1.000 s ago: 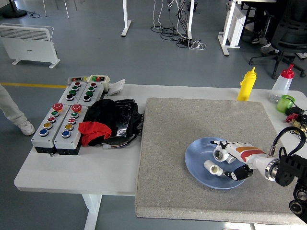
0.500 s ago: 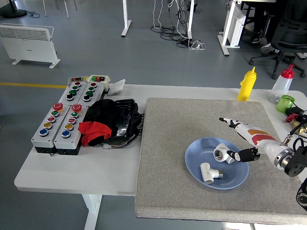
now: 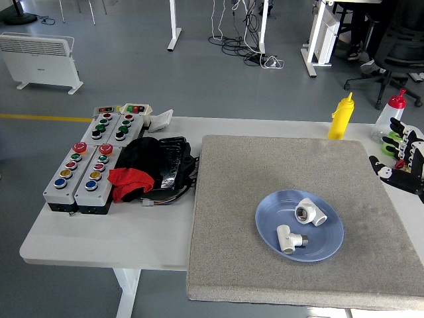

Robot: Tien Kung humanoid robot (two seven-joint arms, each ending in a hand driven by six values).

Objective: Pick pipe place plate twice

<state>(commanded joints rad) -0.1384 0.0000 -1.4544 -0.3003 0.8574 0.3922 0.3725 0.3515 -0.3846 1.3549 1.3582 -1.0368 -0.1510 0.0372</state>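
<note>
In blue plate [image 3: 265, 233]: 2 white pipe fittings [image 3: 310, 213], apparently apart.

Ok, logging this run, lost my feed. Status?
Right hand open at the right edge, fingers spread, holding nothing. Left hand out of view. Both pipe fittings lie in the blue plate. Nothing in the way.

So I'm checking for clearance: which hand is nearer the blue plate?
Right. The right hand hovers open at the table's right edge, up and right of the blue plate, not touching it. The left hand is out of view.
</note>
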